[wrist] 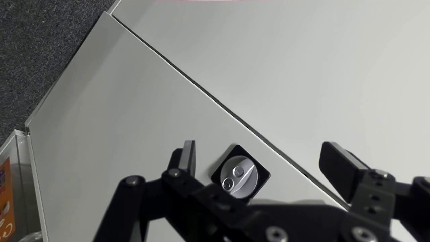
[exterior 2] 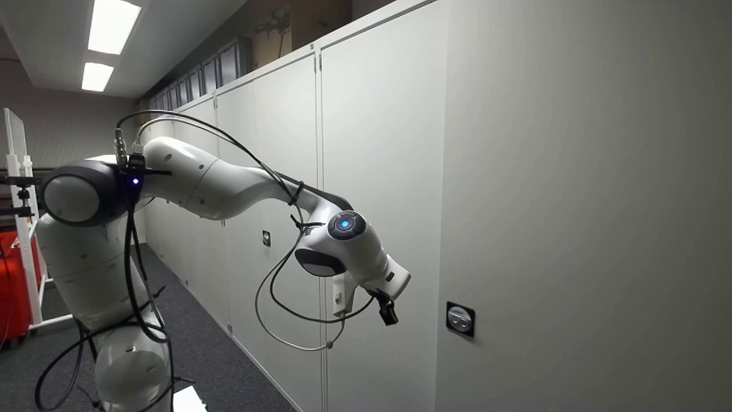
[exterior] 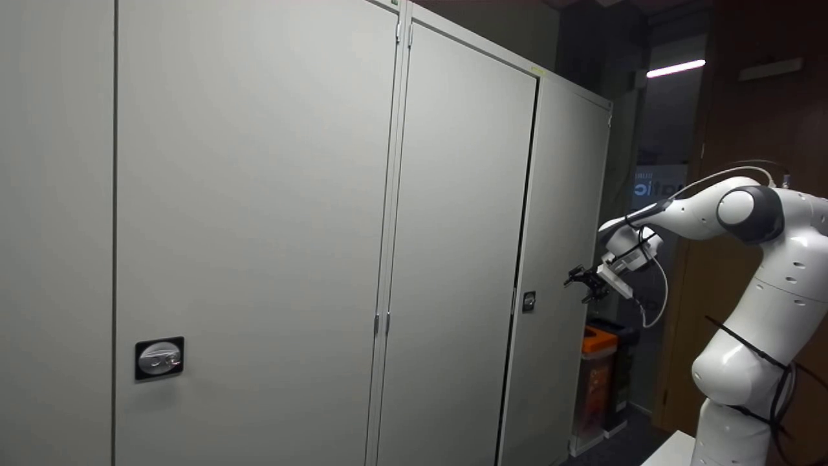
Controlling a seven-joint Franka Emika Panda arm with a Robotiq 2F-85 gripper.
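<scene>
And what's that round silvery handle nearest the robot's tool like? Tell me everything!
The handle is round and looks like silvery metal, set in a square black plate on the pale cabinet door, near the door's edge. A raised bar crosses its face, slanting in the wrist view, with two small round parts on it. The tool stands open nearby, not touching it.

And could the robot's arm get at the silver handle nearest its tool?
Probably yes: the tool hangs open, apart from the handle on the cupboard door, and nothing visible stands between them.
</scene>
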